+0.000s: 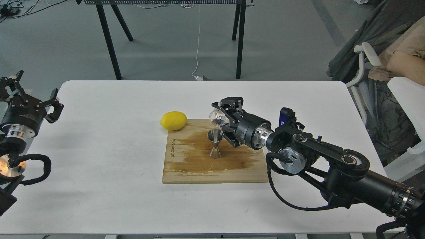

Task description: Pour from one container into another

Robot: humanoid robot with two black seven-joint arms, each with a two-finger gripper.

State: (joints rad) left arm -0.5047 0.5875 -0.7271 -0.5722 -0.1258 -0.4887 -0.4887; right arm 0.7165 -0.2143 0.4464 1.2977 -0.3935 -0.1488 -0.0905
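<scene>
A shiny steel hourglass jigger (pixel 215 143) stands upright in the middle of a wet wooden board (pixel 186 166). My right gripper (pixel 221 119) is shut on a tiny clear glass cup (pixel 215 117), which is tipped on its side with its mouth towards the left, just above and behind the jigger's rim. My left gripper (pixel 30 96) hangs open beyond the table's left edge, far from both and holding nothing.
A yellow lemon (pixel 173 120) lies at the board's back left corner. The board sits on a white table (pixel 99 149). A person sits in a chair (pixel 382 83) past the table's right edge. Black table legs (pixel 108 39) stand behind.
</scene>
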